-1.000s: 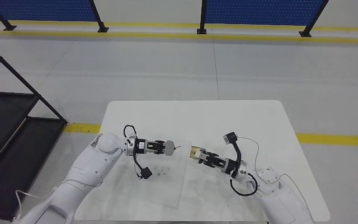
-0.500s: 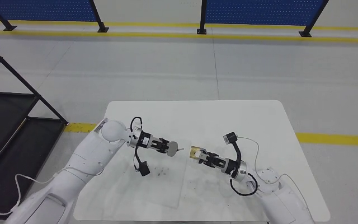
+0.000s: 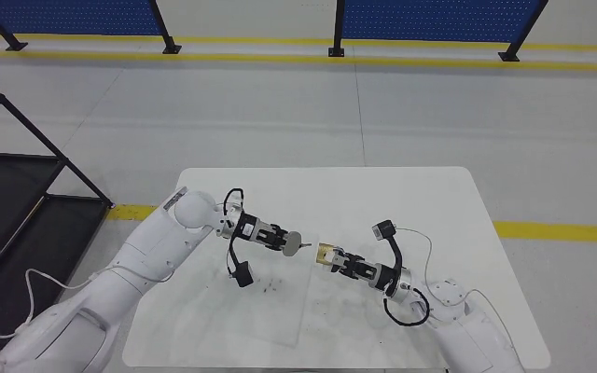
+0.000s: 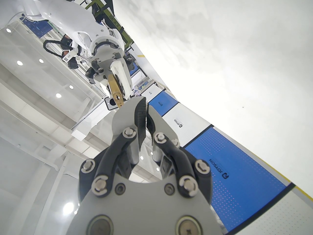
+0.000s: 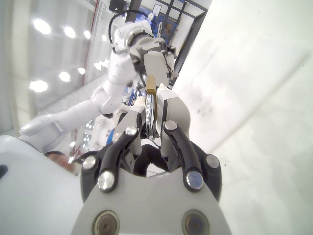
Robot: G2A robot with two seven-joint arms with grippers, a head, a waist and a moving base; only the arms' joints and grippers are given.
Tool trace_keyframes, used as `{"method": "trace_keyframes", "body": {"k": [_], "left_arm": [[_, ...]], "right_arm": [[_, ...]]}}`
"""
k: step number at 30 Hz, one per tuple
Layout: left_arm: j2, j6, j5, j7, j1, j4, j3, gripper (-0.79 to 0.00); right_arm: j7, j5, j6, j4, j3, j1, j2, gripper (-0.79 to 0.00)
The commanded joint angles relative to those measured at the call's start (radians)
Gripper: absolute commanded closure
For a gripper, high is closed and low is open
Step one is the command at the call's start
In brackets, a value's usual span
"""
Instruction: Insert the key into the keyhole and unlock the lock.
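Left gripper [image 4: 144, 106] has closed in on lock [image 4: 115, 91], pinching key [image 5: 175, 75] | right gripper [image 5: 150, 101] clamps lock | key just short of it.

upside-down logo print marks the blue panel [image 4: 234, 187] and white panel [image 4: 189, 114].
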Motion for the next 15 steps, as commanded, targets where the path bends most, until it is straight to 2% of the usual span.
{"method": "trace_keyframes", "body": {"k": [1, 6, 15], "left_arm": [[0.0, 0.0, 0.0, 0.0, 0.0, 0.0, 0.0, 0.0], [0.001, 0.007, -0.054, -0.008, 0.017, -0.017, -0.005, 0.0], [0.029, 0.024, -0.056, -0.024, 0.016, -0.064, 0.004, 0.0]], "right_arm": [[0.0, 0.0, 0.0, 0.0, 0.0, 0.0, 0.0, 0.0], [-0.008, -0.005, 0.008, -0.002, 0.0, -0.001, 0.0, 0.0], [-0.022, -0.095, 0.055, -0.036, 0.032, -0.011, 0.01, 0.0]]}}
